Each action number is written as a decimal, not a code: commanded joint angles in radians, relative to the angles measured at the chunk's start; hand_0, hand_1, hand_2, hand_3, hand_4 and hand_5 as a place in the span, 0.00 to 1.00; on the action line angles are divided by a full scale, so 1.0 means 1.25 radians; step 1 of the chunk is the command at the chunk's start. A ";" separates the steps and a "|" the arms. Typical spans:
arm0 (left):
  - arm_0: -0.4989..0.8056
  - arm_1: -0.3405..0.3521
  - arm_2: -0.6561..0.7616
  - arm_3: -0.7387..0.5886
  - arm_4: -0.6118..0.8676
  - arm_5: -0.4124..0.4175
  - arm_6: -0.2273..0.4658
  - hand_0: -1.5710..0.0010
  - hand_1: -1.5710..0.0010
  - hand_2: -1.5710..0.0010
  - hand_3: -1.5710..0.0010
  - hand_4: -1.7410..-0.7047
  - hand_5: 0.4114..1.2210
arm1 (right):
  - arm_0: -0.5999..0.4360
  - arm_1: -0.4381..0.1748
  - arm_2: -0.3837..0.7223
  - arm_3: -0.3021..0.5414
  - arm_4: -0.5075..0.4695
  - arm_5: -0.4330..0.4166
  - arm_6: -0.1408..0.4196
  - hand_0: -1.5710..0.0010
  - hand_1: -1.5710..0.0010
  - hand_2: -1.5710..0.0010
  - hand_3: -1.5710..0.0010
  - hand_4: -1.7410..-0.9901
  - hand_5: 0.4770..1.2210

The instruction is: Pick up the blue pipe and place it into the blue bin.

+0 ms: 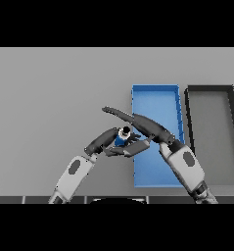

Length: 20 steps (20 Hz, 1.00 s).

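The blue pipe is a short blue piece with a pale ring end facing up. It shows just left of the blue bin, a long open tray running away from me. My right hand reaches in from the lower right across the bin's left wall. Its fingers and thumb are open on either side of the pipe, with one finger stretched out past it to the left. I cannot tell whether the pipe is off the table. My left hand holds the pipe from its left, fingers wrapped round it.
A dark grey bin of similar shape stands to the right of the blue one, close alongside it. The grey table stretches out to the left and far side.
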 commanded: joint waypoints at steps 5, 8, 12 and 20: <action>0.005 0.001 0.010 -0.004 -0.006 -0.018 0.054 0.00 0.00 0.00 0.00 0.14 1.00 | -0.037 0.024 0.011 0.058 0.010 0.035 -0.035 0.55 0.55 0.53 0.62 0.45 0.03; 0.002 -0.016 0.016 0.001 -0.010 -0.014 0.058 0.00 0.00 0.00 0.04 0.08 1.00 | -0.047 0.050 0.022 0.066 0.001 0.021 -0.018 0.28 0.28 0.27 0.39 0.25 0.16; 0.019 -0.029 0.039 -0.003 0.022 -0.044 0.035 0.00 0.00 0.00 0.05 0.03 1.00 | -0.029 0.057 0.035 0.068 -0.012 0.013 -0.049 0.12 0.12 0.11 0.20 0.12 0.61; 0.017 -0.040 0.052 -0.008 -0.017 -0.045 0.044 0.00 0.00 0.00 0.09 0.01 1.00 | -0.023 0.058 0.057 0.072 0.002 -0.024 -0.115 0.02 0.02 0.02 0.04 0.02 0.93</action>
